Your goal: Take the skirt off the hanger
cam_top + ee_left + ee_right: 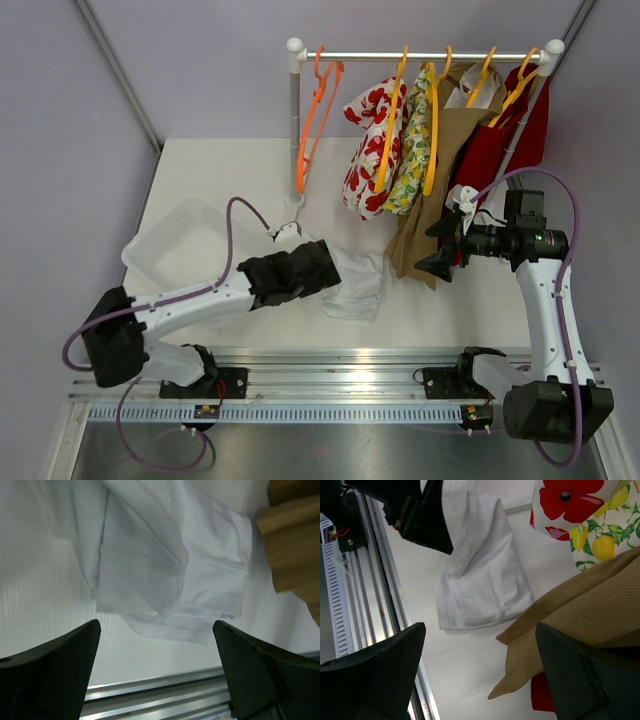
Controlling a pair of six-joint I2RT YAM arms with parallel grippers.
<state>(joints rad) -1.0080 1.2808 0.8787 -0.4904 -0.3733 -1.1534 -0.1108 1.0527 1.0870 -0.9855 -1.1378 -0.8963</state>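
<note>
Tan skirt: hung from hanger on rail, hem reaching surface. Right fingers, left fingers: spread wide, nothing held. Risk: hanger dragged off if hem is tugged

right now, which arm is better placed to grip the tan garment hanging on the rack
Right. The right end effector, open, sits beside the tan garment's lower part; the left end effector hovers over the white garment on the table, farther from the rack.
</note>
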